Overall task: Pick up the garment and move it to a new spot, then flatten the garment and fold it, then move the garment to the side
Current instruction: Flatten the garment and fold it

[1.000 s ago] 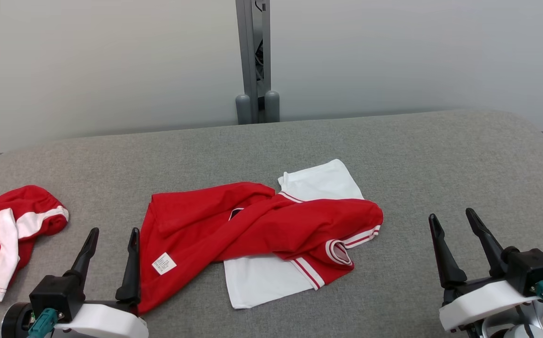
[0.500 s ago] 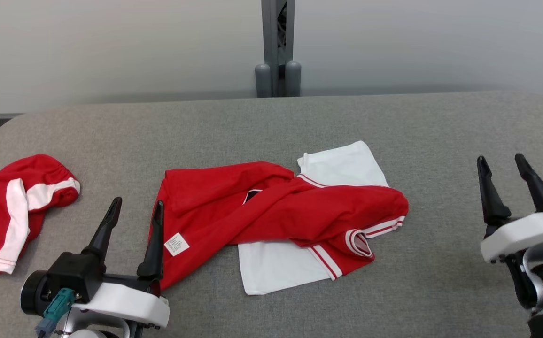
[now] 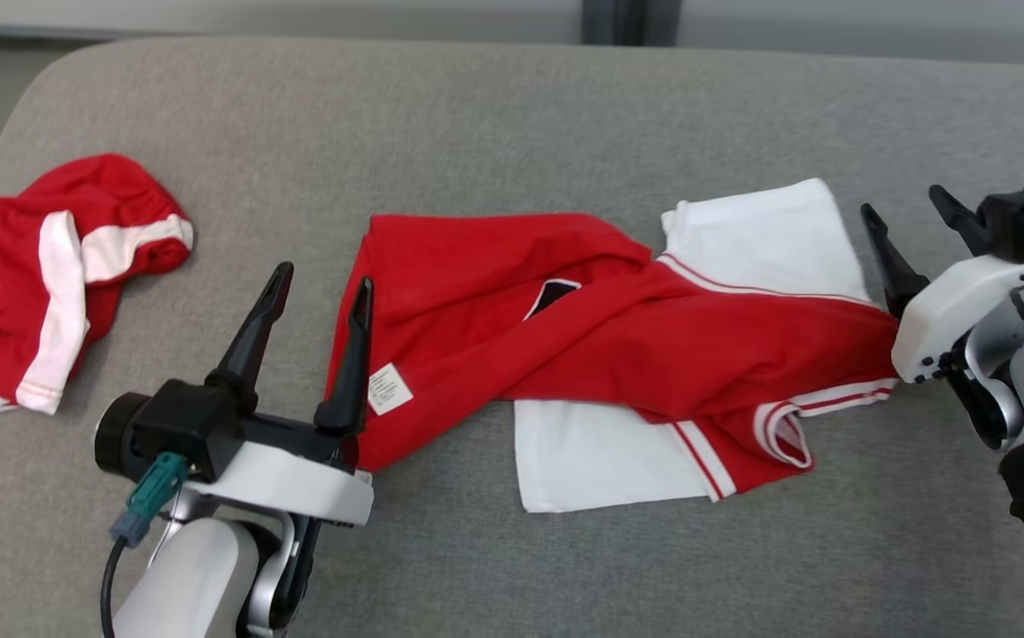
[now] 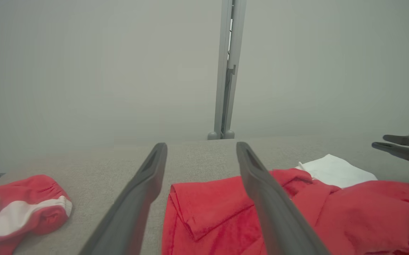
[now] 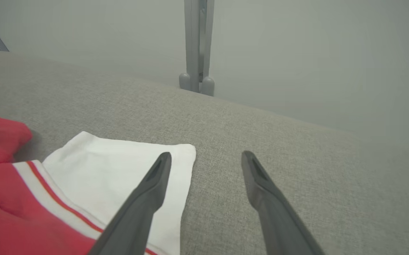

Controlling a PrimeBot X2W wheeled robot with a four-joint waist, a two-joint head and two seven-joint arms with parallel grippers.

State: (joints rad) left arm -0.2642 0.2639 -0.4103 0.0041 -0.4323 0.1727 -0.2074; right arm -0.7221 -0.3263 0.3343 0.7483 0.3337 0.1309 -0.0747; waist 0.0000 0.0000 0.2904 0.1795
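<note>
Left end effector [image 3: 322, 279] and right end effector [image 3: 903, 201] both spread, empty, flanking crumpled red-white garment [image 3: 654, 346] on desk [image 3: 477, 115].

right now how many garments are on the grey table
2. A red jersey lies crumpled in the middle; another sits at the left edge. The white cloth under the jersey may be a third piece.

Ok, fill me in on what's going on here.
A two-armed robot is poised over a crumpled red and white garment lying on the grey padded surface. Its left pincer stands open at the garment's left edge, its right pincer open at the right end. Nothing is gripped yet. A second red garment lies bunched off to the left.
</note>
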